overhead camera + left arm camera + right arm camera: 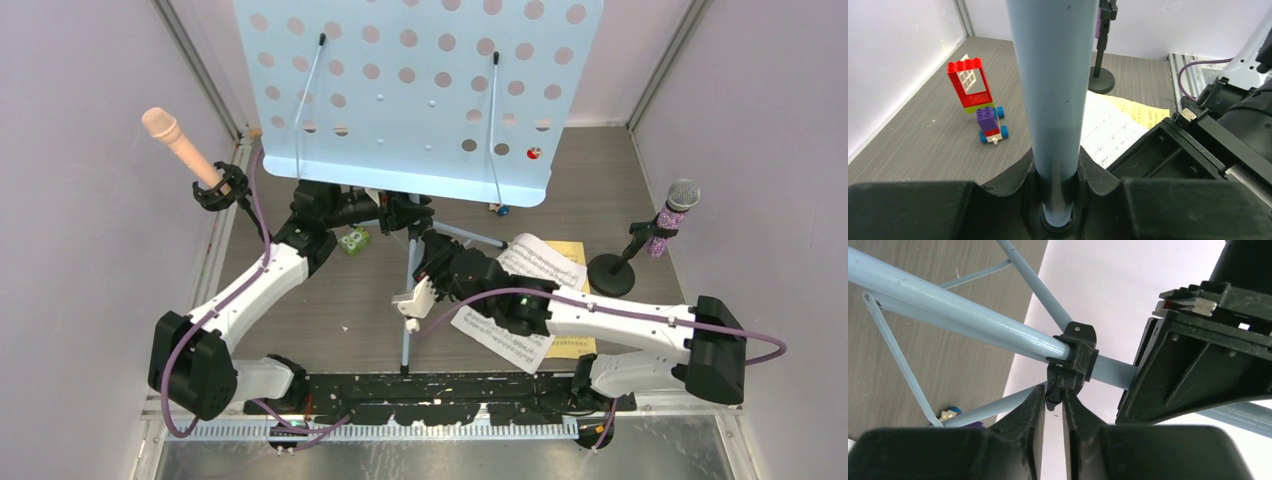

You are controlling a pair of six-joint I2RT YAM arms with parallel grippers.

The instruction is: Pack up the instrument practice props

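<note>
1. My left gripper is clamped on the pale-blue pole of the music rack. Its fingers hug the tube on both sides.
2. On my right gripper the fingers are almost together, with only a thin gap. The small black tab hanging from the pole's collar sits right at their tips. I cannot tell whether they pinch it or merely bracket it.
3. The rack stands upright mid-table, with its perforated panel toward the back wall and its tripod legs splayed. One leg runs toward the near edge.
4. A white score sheet lies flat to the right of the pole, partly under my right arm. A yellow sheet peeks out from beneath it.
5. The purple glitter microphone sits tilted in its round-based holder at the right, just beside the sheets.
6. The peach dildo is at the far left by the wall, leaning in the black clip of its stand.
7. The left wrist view shows a toy brick car beyond the pole. From above, a small green block lies just beside my left wrist.
</note>
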